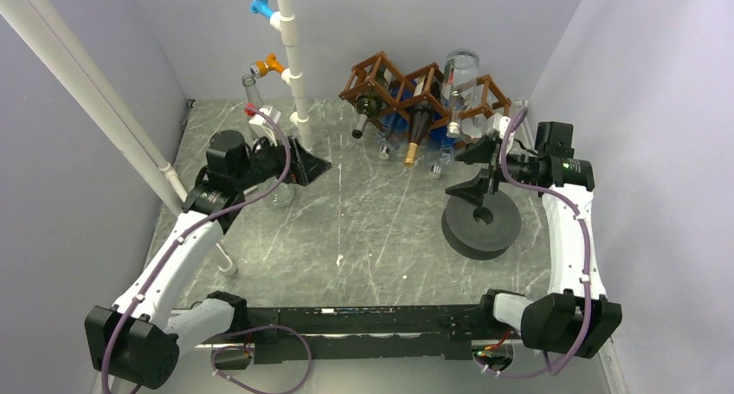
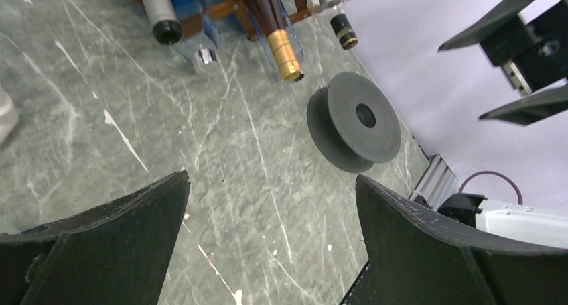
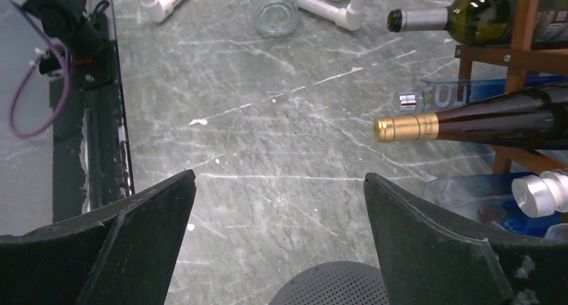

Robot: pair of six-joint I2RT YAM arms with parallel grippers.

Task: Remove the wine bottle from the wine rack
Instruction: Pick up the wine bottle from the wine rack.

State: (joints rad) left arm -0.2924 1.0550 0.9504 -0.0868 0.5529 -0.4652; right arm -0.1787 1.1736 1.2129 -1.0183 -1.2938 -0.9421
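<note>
Brown wine rack (image 3: 529, 53) holds gold-capped wine bottle (image 3: 482, 120), neck jutting out of rack toward table front; right gripper (image 3: 278, 181) spread wide, empty, near rack front; left gripper (image 2: 271, 177) spread too, farther from rack.

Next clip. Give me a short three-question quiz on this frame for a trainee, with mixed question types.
1. True or false: the left gripper and the right gripper both stand open, holding nothing.
2. The brown bottle lies in the wine rack with its neck sticking out. What colour is its foil cap? A gold, B red, C white.
3. Fill in: the black disc lies on the ____ arm's side.

Key: 1 true; 2 A; 3 right.
</note>
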